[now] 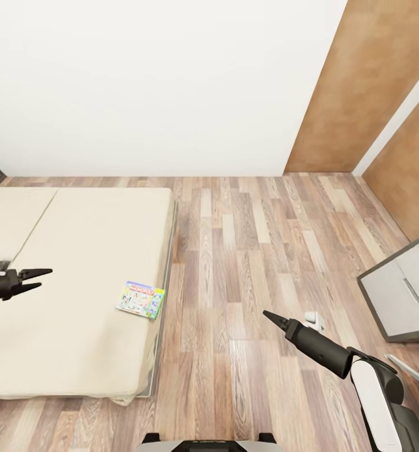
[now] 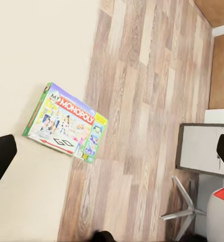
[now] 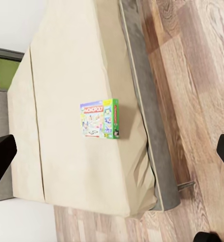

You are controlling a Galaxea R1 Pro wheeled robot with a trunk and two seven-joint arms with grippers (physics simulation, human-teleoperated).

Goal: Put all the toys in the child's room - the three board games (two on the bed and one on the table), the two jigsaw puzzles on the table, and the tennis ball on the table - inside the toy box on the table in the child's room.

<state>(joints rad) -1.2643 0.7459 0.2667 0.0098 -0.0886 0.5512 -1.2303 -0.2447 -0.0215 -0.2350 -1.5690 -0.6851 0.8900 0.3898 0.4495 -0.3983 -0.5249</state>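
Lying flat on the beige mattress of the low bed (image 1: 77, 263), near its right edge, is the green-and-white printed Monopoly box (image 1: 141, 299). The left gripper (image 1: 36, 280) hovers over the mattress, jaws parted and empty; the right gripper (image 1: 271, 317) hangs above the wood-plank floor (image 1: 247, 251), jaws spread wide open.

From the left wrist, the Monopoly box (image 2: 65, 123) rests by the mattress edge; dark fingertips (image 2: 0, 159) are spread wide.

From the right wrist, the box (image 3: 100, 118) is on the bed (image 3: 66, 126); the jaws are open.

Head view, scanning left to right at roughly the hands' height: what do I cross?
Left hand over the bed → Monopoly box near the bed's right edge → wood floor → right hand → grey cabinet.
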